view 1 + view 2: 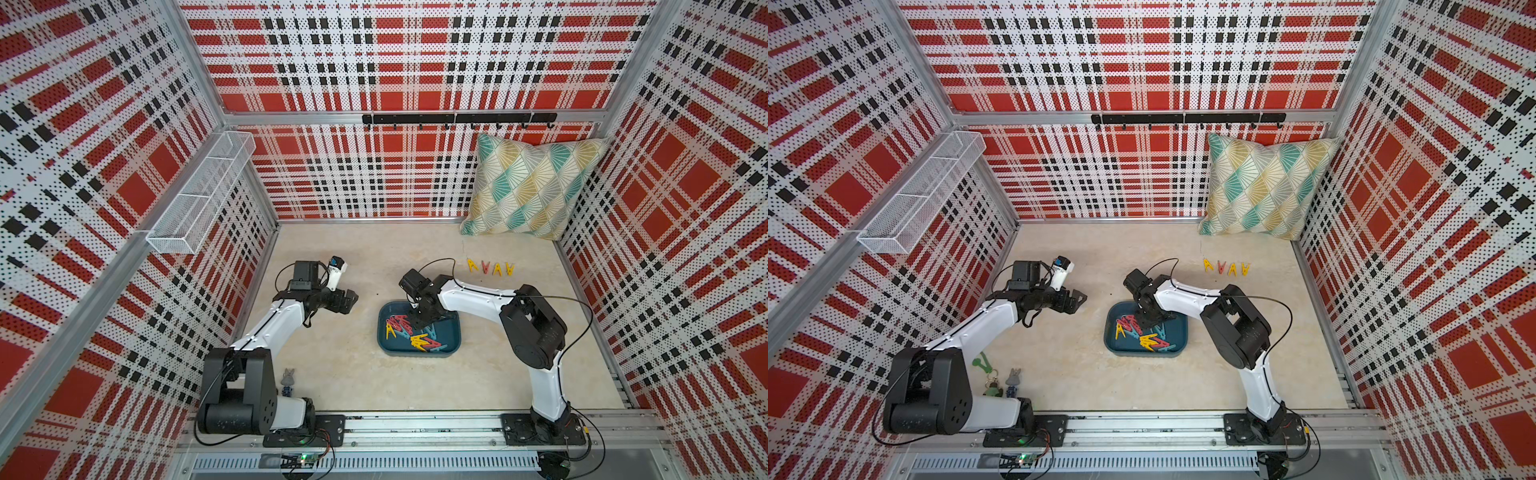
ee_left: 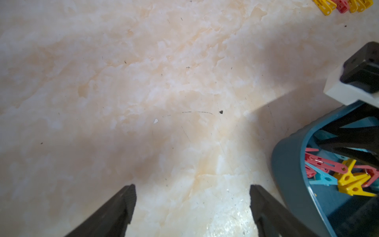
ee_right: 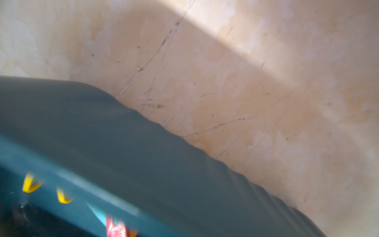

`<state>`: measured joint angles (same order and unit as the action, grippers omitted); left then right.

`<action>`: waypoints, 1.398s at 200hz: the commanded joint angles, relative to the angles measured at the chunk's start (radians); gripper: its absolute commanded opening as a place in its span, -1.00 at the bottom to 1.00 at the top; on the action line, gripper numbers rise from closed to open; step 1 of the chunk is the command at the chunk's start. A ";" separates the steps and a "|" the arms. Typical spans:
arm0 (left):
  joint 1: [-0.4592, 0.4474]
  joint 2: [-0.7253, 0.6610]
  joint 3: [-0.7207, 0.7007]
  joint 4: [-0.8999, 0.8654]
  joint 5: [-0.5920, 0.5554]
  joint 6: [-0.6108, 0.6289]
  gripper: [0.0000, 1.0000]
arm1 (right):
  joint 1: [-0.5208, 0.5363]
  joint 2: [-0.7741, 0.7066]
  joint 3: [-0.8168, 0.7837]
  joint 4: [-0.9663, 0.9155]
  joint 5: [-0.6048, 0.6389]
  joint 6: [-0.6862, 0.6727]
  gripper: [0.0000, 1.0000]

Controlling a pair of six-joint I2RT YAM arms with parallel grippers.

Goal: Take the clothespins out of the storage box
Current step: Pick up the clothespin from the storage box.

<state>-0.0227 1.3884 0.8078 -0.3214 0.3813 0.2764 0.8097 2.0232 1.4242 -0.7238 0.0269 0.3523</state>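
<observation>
Though sunk into far end of storage box (image 1: 452, 337) among clothespins (image 1: 409, 332), cannot tell right gripper (image 1: 420, 319) state from either top view, clenched or released, nor whether grasping any peg. Left gripper (image 2: 192, 186) released: fingers (image 2: 123, 205) spread wide, nothing between, hovering over bare tabletop (image 2: 143, 82) just beside box. Heaped inside box, near middle of tabletop: red, yellow, blue clothespins. Lined up on tabletop beyond box, well apart from it, toward cushion (image 1: 528, 187): four loose clothespins (image 1: 490, 268), three yellow, one red.
</observation>
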 commanded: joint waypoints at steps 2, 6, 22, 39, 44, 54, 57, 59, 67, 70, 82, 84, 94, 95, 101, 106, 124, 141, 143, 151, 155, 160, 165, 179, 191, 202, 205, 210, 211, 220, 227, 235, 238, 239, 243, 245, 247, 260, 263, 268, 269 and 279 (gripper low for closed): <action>0.009 -0.007 -0.004 0.014 0.010 0.001 0.84 | 0.008 0.011 0.009 0.006 0.010 -0.007 -0.48; 0.009 -0.006 -0.004 0.014 0.010 0.001 0.85 | 0.008 0.006 0.009 0.006 0.010 -0.006 -0.49; 0.008 -0.006 -0.004 0.014 0.010 0.001 0.85 | 0.008 -0.016 0.004 0.004 0.014 -0.004 -0.55; 0.009 -0.005 -0.004 0.014 0.010 0.001 0.85 | 0.008 -0.041 -0.001 0.003 0.016 0.002 -0.57; 0.009 -0.006 -0.004 0.014 0.010 0.000 0.84 | 0.008 -0.049 -0.002 0.003 0.016 0.003 -0.58; 0.007 -0.006 -0.004 0.014 0.011 0.000 0.84 | 0.008 -0.063 -0.004 0.004 0.012 0.007 -0.60; 0.009 -0.006 -0.005 0.014 0.010 0.001 0.85 | 0.008 -0.068 -0.004 0.004 0.012 0.008 -0.60; 0.009 -0.006 -0.005 0.014 0.010 0.001 0.84 | 0.008 -0.070 -0.005 0.004 0.010 0.008 -0.61; 0.009 -0.006 -0.006 0.015 0.010 0.001 0.85 | 0.008 -0.085 -0.005 0.006 0.006 0.009 -0.62; 0.008 -0.006 -0.006 0.015 0.010 0.000 0.85 | 0.008 -0.090 -0.005 0.006 0.004 0.010 -0.62; 0.008 -0.005 -0.006 0.014 0.010 0.000 0.85 | 0.008 -0.114 -0.004 0.007 0.000 0.013 -0.63; 0.009 -0.005 -0.007 0.014 0.010 0.000 0.85 | 0.008 -0.118 -0.005 0.007 -0.001 0.014 -0.63; 0.009 -0.005 -0.006 0.014 0.010 0.002 0.85 | 0.008 -0.137 -0.002 0.006 -0.002 0.019 -0.64; 0.008 -0.005 -0.006 0.014 0.010 0.002 0.85 | 0.008 -0.138 -0.003 0.006 -0.002 0.019 -0.64; 0.008 -0.005 -0.006 0.015 0.010 0.001 0.85 | 0.008 -0.149 -0.002 0.006 -0.003 0.020 -0.64; 0.009 -0.005 -0.006 0.014 0.010 0.002 0.85 | 0.008 -0.158 -0.001 0.005 -0.002 0.022 -0.64; 0.008 -0.005 -0.006 0.015 0.010 0.001 0.84 | 0.007 -0.190 0.005 0.000 0.003 0.026 -0.64; 0.009 -0.004 -0.006 0.013 0.010 0.002 0.84 | 0.000 -0.219 0.011 -0.012 0.010 0.028 -0.65; 0.009 -0.004 -0.007 0.014 0.010 0.001 0.84 | -0.002 -0.222 0.012 -0.013 0.010 0.029 -0.65; 0.008 -0.002 -0.006 0.014 0.010 0.001 0.85 | -0.012 -0.238 0.012 -0.018 0.007 0.032 -0.65; 0.009 -0.002 -0.006 0.015 0.010 0.002 0.85 | -0.018 -0.247 0.012 -0.019 0.003 0.034 -0.65; 0.009 -0.002 -0.006 0.015 0.010 0.001 0.85 | -0.028 -0.259 0.008 -0.021 -0.005 0.035 -0.65; 0.009 -0.002 -0.006 0.015 0.009 0.002 0.85 | -0.040 -0.271 0.006 -0.024 -0.013 0.036 -0.65; 0.009 -0.002 -0.006 0.014 0.010 0.001 0.85 | -0.082 -0.311 -0.010 -0.024 -0.038 0.038 -0.65; 0.009 -0.002 -0.007 0.014 0.010 0.001 0.85 | -0.129 -0.347 -0.031 -0.020 -0.066 0.037 -0.66; 0.008 -0.003 -0.006 0.015 0.009 0.002 0.85 | -0.179 -0.375 -0.050 -0.027 -0.080 0.031 -0.66; 0.008 -0.003 -0.006 0.014 0.009 0.001 0.85 | -0.194 -0.382 -0.054 -0.031 -0.081 0.029 -0.66; 0.007 -0.003 -0.006 0.015 0.010 0.001 0.85 | -0.219 -0.392 -0.061 -0.038 -0.080 0.026 -0.66; 0.008 -0.004 -0.006 0.015 0.010 0.001 0.85 | -0.224 -0.394 -0.063 -0.038 -0.079 0.026 -0.67; 0.007 -0.005 -0.006 0.014 0.010 0.000 0.85 | -0.274 -0.407 -0.077 -0.049 -0.084 0.016 -0.67; 0.008 -0.005 -0.006 0.014 0.010 0.000 0.84 | -0.316 -0.415 -0.089 -0.057 -0.089 0.009 -0.67; 0.009 -0.005 -0.006 0.014 0.010 0.001 0.85 | -0.366 -0.419 -0.100 -0.063 -0.096 -0.001 -0.68; 0.008 -0.005 -0.006 0.014 0.010 0.001 0.84 | -0.387 -0.420 -0.105 -0.063 -0.099 -0.004 -0.68; 0.007 -0.005 -0.006 0.014 0.010 0.001 0.84 | -0.393 -0.420 -0.106 -0.065 -0.100 -0.007 -0.68; 0.010 -0.005 -0.006 0.014 0.010 0.001 0.85 | -0.420 -0.419 -0.111 -0.067 -0.105 -0.011 -0.68; 0.008 -0.006 -0.006 0.014 0.009 0.001 0.85 | -0.434 -0.418 -0.112 -0.070 -0.107 -0.013 -0.69; 0.009 -0.004 -0.007 0.014 0.010 0.001 0.85 | -0.447 -0.417 -0.114 -0.071 -0.109 -0.016 -0.69; 0.009 -0.005 -0.005 0.015 0.009 0.001 0.85 | -0.534 -0.408 -0.125 -0.073 -0.113 -0.039 -0.69; 0.009 -0.005 -0.007 0.015 0.010 0.001 0.85 | -0.555 -0.404 -0.125 -0.076 -0.110 -0.044 -0.69; 0.009 -0.005 -0.004 0.015 0.009 0.001 0.85 | -0.586 -0.394 -0.121 -0.081 -0.101 -0.055 -0.70; 0.008 -0.005 -0.004 0.015 0.010 0.001 0.85 | -0.592 -0.392 -0.120 -0.082 -0.099 -0.057 -0.70; 0.006 -0.005 -0.004 0.014 0.011 0.000 0.85 | -0.653 -0.372 -0.108 -0.086 -0.084 -0.075 -0.71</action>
<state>-0.0227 1.3884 0.8078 -0.3214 0.3817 0.2768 0.2646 1.6238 1.3083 -0.7750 -0.0685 0.3336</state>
